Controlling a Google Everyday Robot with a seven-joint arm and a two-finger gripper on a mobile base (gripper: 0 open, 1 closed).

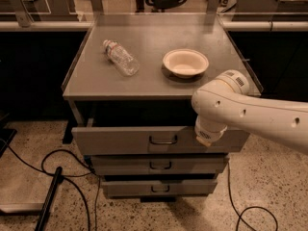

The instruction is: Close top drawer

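Top drawer (120,139) stands pulled out, closing not done; gripper (206,136) at its front panel, grip state indiscernible.

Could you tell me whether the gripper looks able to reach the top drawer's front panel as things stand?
Probably yes: the gripper sits at the front of the top drawer, beside its handle, with nothing between them.
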